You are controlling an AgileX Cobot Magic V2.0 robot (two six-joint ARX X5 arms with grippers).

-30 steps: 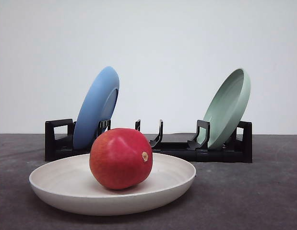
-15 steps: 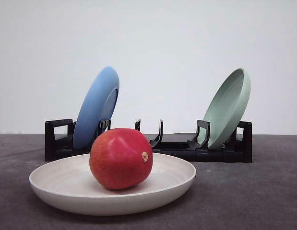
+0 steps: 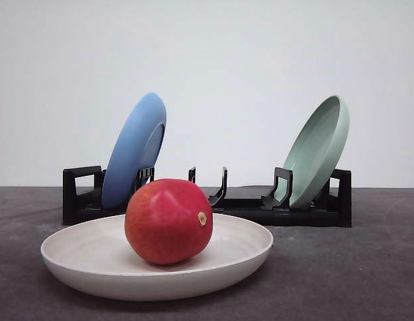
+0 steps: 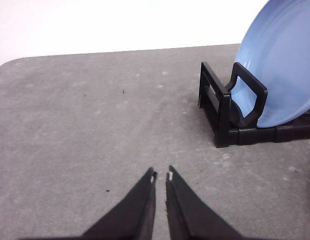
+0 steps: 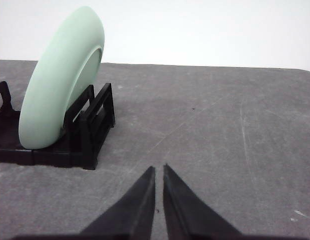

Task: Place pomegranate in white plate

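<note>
The red pomegranate (image 3: pixel 168 221) rests inside the white plate (image 3: pixel 79 257) at the front of the table, a tan stem spot facing right. My left gripper (image 4: pixel 161 174) hovers shut over bare grey table, short of the black rack's left end, with nothing between its fingers. My right gripper (image 5: pixel 159 169) is shut too, empty, over the table to the right of the rack's end.
A black dish rack (image 3: pixel 240 207) stands behind the white plate. A blue plate (image 3: pixel 134 150) leans in its left slot and a pale green plate (image 3: pixel 319 150) in its right slot. Open grey table lies on both sides of the rack.
</note>
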